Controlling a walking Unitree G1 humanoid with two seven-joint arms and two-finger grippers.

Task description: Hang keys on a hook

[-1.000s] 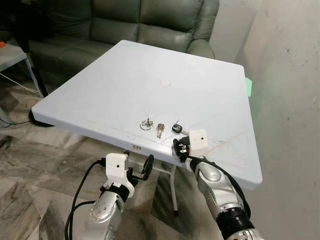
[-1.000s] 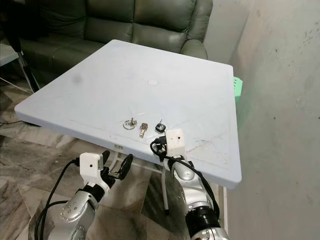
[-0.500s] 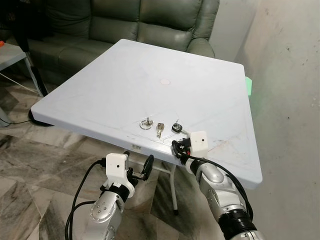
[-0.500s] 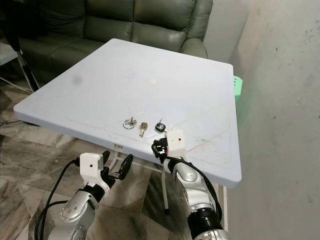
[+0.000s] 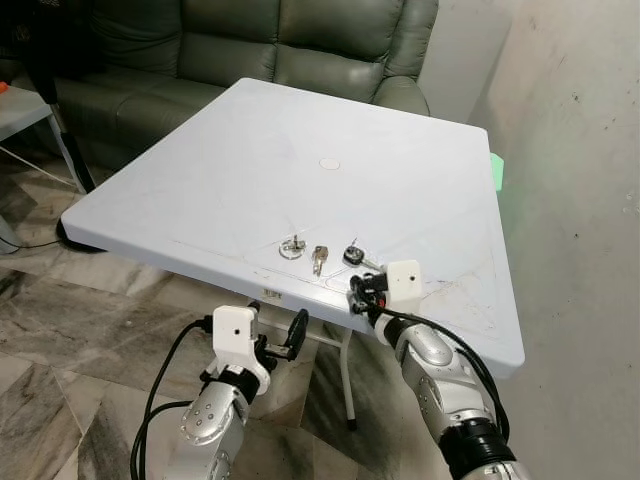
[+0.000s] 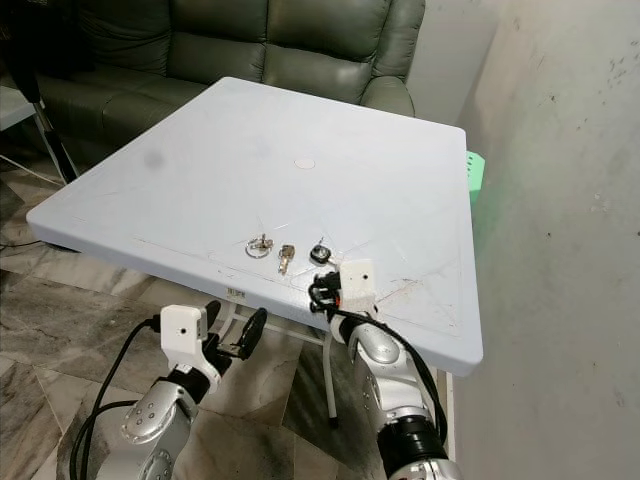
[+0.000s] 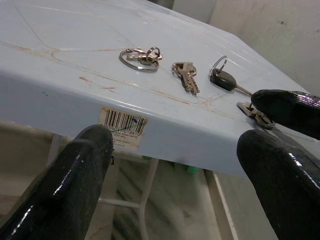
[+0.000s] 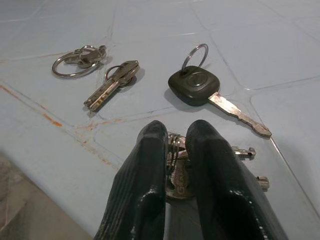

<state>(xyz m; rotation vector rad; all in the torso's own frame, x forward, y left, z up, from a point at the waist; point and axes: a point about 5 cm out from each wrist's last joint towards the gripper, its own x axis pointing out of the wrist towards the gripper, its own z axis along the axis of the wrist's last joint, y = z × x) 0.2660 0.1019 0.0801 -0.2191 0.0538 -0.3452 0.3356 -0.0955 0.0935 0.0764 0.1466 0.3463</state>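
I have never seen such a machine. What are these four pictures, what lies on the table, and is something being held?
This is a humanoid robot with two silver arms ending in black two-fingered grippers. The two wide pictures come from cameras on its head, looking down; the other two come from cameras on its wrists, looking along the fingers. On the white table, near its front edge, lie a key ring, a small brass key and a black-headed car key. The right gripper rests at the table edge, shut on a bunch of keys. The left gripper is open and holds nothing, below the table's edge. Behind stands a green sofa.
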